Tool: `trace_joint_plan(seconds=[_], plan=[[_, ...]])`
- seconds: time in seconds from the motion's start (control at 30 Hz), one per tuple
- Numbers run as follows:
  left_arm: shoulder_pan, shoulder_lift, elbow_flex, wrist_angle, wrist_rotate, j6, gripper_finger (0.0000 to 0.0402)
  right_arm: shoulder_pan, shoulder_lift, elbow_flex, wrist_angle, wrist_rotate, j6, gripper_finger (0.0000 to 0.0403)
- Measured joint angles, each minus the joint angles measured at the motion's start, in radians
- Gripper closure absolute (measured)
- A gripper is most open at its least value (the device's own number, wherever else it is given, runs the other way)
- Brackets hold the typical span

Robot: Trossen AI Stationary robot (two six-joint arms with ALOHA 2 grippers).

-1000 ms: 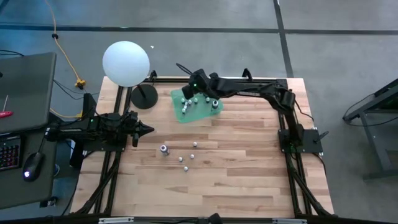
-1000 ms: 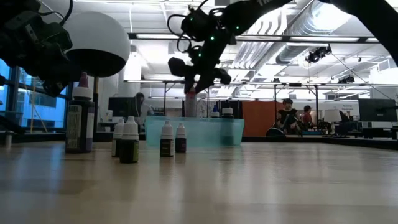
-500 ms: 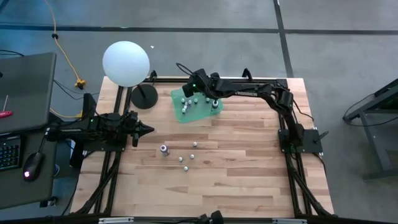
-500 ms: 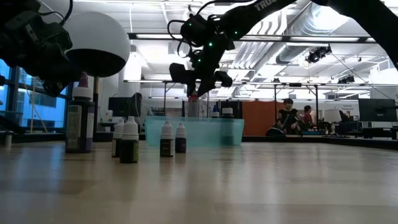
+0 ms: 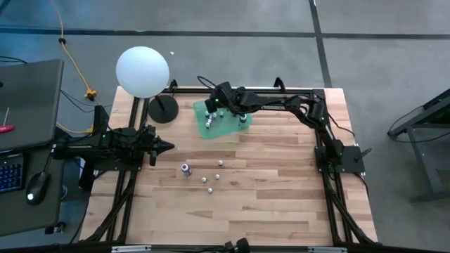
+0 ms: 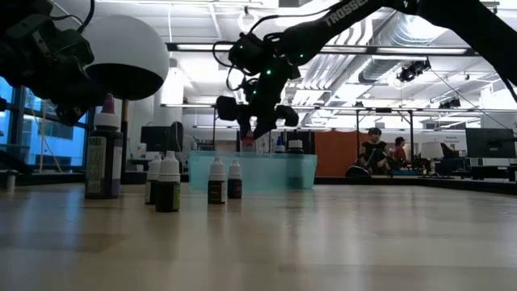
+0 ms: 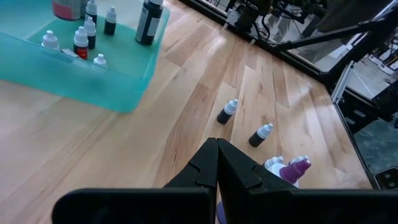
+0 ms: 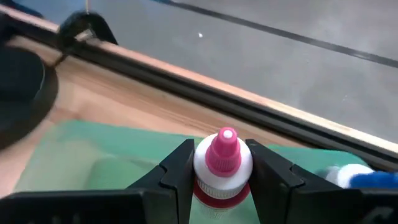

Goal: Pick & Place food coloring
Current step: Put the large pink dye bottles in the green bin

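Note:
My right gripper [image 5: 213,105] is over the far left part of the green tray [image 5: 226,129] and is shut on a small bottle with a pink cap and a white collar [image 8: 222,163]. In the low view the gripper hangs just above the tray's rim [image 6: 254,129]. Several bottles stand in the tray [image 7: 81,40]. More bottles stand loose on the wood near the table's middle, a bigger purple one [image 5: 185,169] and several tiny ones [image 5: 217,176]. My left gripper [image 5: 166,146] is shut and empty at the table's left, left of the loose bottles. My right gripper pinches the bottle between its two fingers, at the white collar [image 8: 203,163] just under the pink cap. The fingers [image 8: 179,167] come from above, slanting toward the table's far left. The pink tip [image 6: 251,140] sticks out past the fingertips. The bottle is down inside the tray.
A big white globe [image 5: 143,71] on a black round base [image 5: 163,109] stands at the far left, close to the tray. A black frame rail [image 5: 281,89] runs along the far edge. Bare wood lies toward the near edge [image 5: 239,218].
My right gripper, still shut on the pink-capped bottle, has gone down toward the tray and a little toward the table's left.

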Motion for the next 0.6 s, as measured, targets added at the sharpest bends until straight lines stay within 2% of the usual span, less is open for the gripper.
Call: trace_joint_plan(seconds=[0.6], plan=[[0.0,0.0,0.0,0.0,-0.003,0.0,0.0401,-0.005,0.04,0.0,-0.061,-0.001,0.037,0.0286]])
